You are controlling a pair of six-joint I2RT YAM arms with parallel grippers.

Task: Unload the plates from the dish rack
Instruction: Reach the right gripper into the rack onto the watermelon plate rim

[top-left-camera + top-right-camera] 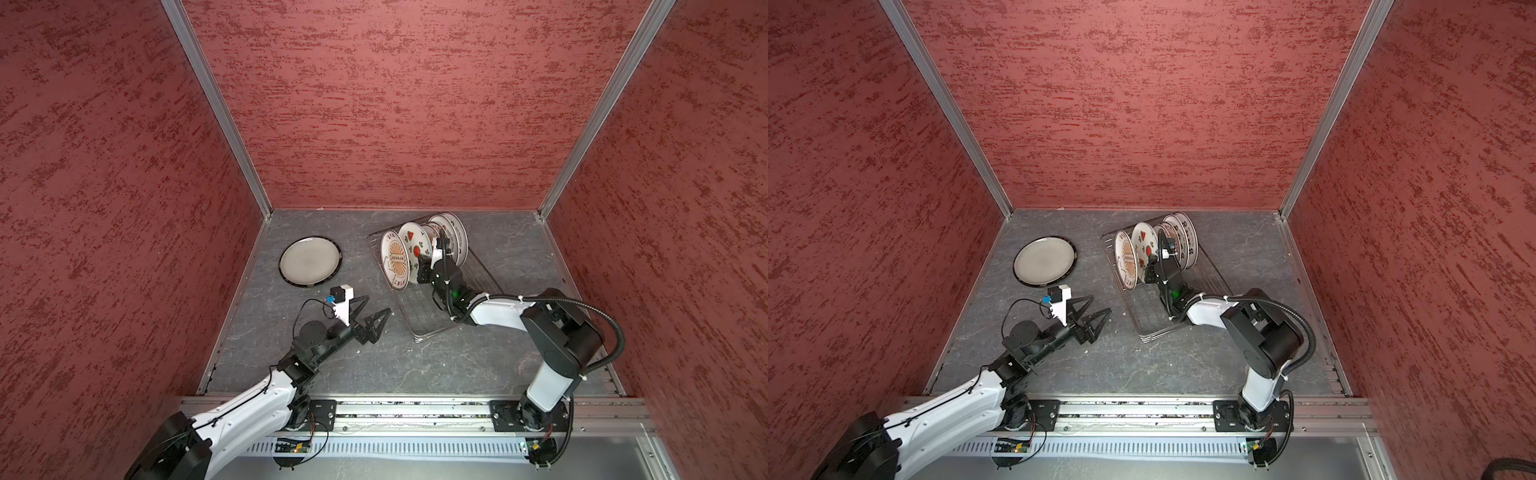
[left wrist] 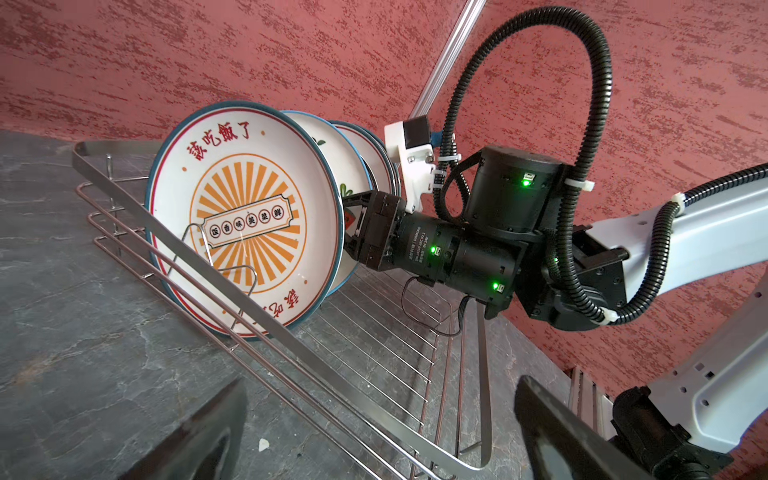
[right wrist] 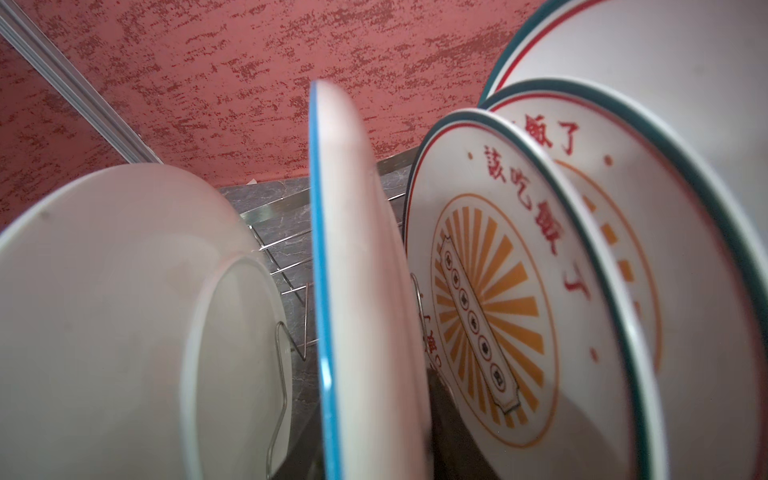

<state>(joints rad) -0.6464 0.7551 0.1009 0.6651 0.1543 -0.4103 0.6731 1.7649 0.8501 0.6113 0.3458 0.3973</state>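
My left gripper [image 1: 379, 303] hangs over the table [image 1: 374, 374], fingers spread wide with nothing in them. It is between the dark-rimmed plate [image 1: 309, 261], which lies flat at the far left, and the near end of the dish rack [image 1: 430, 322]. The rack sits right of centre. Its plates [image 1: 452, 237] stand on edge in the far half, the sunburst plate [image 1: 395, 259] nearest me. My right gripper [image 2: 350, 222] reaches in just behind it, fingers at the blue rim of the watermelon plate [image 1: 411, 245]. I cannot tell whether they pinch it.
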